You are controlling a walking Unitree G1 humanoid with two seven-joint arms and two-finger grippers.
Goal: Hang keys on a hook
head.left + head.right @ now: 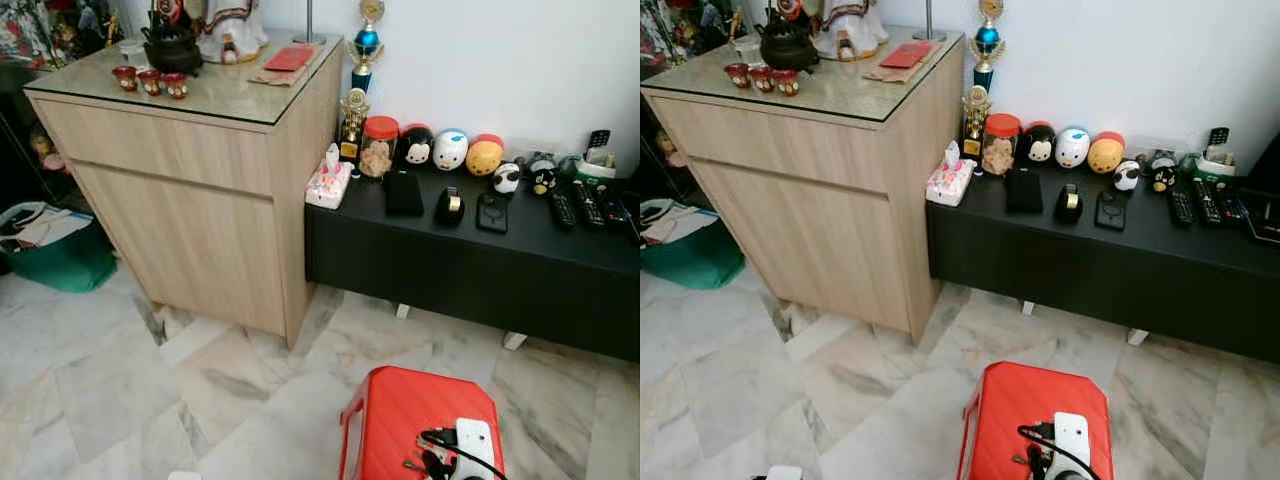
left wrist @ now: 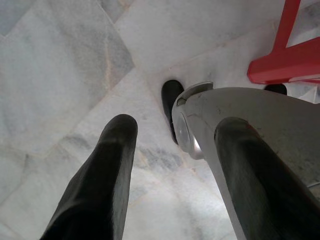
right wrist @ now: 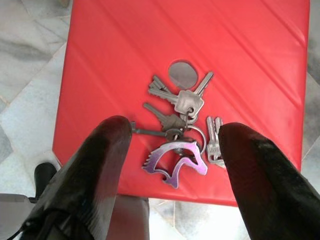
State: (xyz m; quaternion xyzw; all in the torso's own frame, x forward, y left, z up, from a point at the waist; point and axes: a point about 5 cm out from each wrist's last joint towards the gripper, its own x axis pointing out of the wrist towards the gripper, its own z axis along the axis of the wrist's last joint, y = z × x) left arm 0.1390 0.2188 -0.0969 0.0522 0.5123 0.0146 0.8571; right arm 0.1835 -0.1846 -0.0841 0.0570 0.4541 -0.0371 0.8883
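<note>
- Bunch of keys [image 3: 182, 120] lying flat on red stool [image 3: 190, 45], near one edge of the seat; not gripped, not hung.
- Counted on the ring in right wrist view: about five silver keys, one purple horse-head fob; exact key count uncertain where they overlap.
- Right gripper [image 3: 172, 150] poised above the bunch, two black fingers spread wide, one to each side of the keys, nothing between them touched as far as can be told.
- Left gripper [image 2: 172, 165] hanging low over marble floor [image 2: 60, 60]; fingers parted, holding nothing; corner of the red stool at frame edge.
- Head views: red stool at bottom, seat partly covered by the right arm's white housing and black cable [image 1: 462, 445]; keys barely distinguishable there, detail legible from right wrist view alone.
- Past the stool: one low black cabinet [image 1: 470, 265] against a white wall, one taller light-wood cabinet [image 1: 190, 190] with glass top to its left, touching or just beside it.
- On black cabinet, counted: one tissue pack [image 1: 329, 183], one red-lidded jar [image 1: 378, 146], three round plush toys [image 1: 450, 150], several remotes [image 1: 585, 205] at far right, count unclear.
- On wood cabinet: three small red cups [image 1: 150, 81], one dark teapot [image 1: 172, 45].
- Two trophies [image 1: 358, 85] at the junction of the cabinets.
- One green bag [image 1: 60, 255] on floor at far left.
</note>
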